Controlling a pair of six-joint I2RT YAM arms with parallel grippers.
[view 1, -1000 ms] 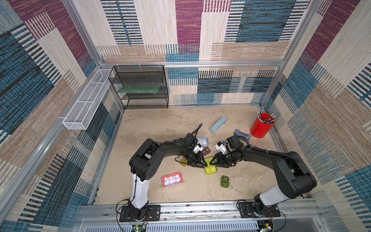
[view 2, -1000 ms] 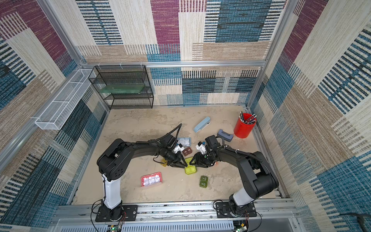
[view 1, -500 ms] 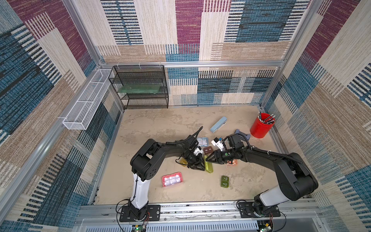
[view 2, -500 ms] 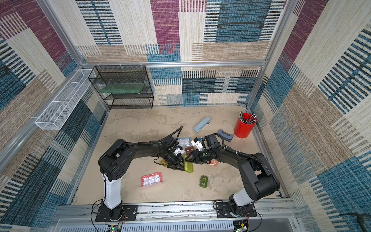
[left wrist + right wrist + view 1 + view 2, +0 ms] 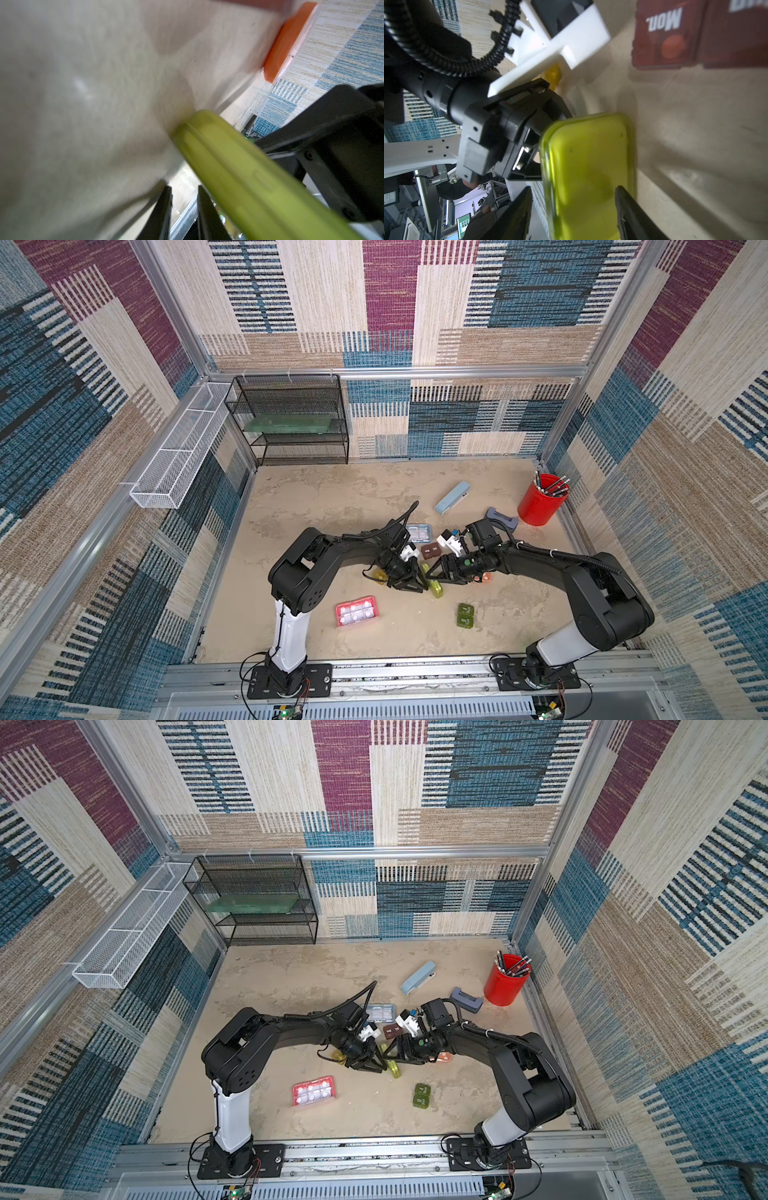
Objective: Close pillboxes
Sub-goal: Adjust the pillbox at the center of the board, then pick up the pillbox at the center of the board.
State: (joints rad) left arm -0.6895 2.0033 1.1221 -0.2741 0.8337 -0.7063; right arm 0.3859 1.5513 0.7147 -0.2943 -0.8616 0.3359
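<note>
Glossy translucent yellow-green box (image 5: pixel 587 166) tipped up on its rounded edge, gritty tan floor (image 5: pixel 332 510), left claw (image 5: pixel 184 188) pinched shut beside it, right claw (image 5: pixel 573 188) spread wide.

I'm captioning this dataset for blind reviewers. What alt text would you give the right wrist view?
A yellow-green translucent plastic pillbox fills the centre, with the black fingers of the right gripper spread apart at its near end. The left arm, black with a white mount, sits beside it; a brown translucent pillbox marked "Mon." lies beyond.
</note>
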